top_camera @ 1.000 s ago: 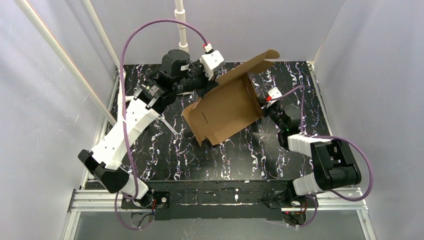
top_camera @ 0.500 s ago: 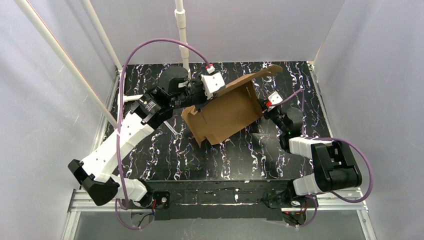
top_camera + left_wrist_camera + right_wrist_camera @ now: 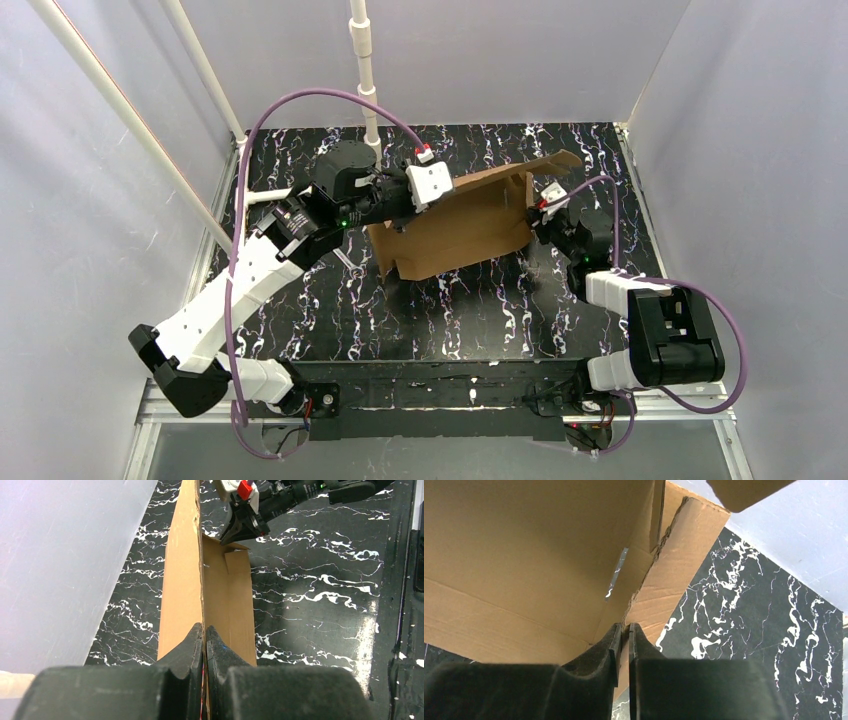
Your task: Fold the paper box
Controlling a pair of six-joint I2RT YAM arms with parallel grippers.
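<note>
The paper box (image 3: 465, 225) is a brown cardboard sheet, partly folded and held tilted above the black marbled table (image 3: 450, 310). My left gripper (image 3: 440, 195) is shut on the box's upright panel (image 3: 182, 580); in the left wrist view its tips (image 3: 205, 627) pinch that panel edge-on. My right gripper (image 3: 534, 214) is at the box's right corner. In the right wrist view its jaws (image 3: 623, 626) stand slightly apart, with a creased side flap (image 3: 674, 570) right at the tips. The box's inner face (image 3: 524, 555) fills the left part of that view.
Grey enclosure walls (image 3: 740, 120) surround the table. A white pole (image 3: 362, 60) rises behind the left arm. The right arm's cable and white camera block (image 3: 550, 190) lie next to the box's right end.
The box has swung more upright and lower towards the table, carried by the left arm. The right gripper's jaws have parted a little at the box's right corner.
</note>
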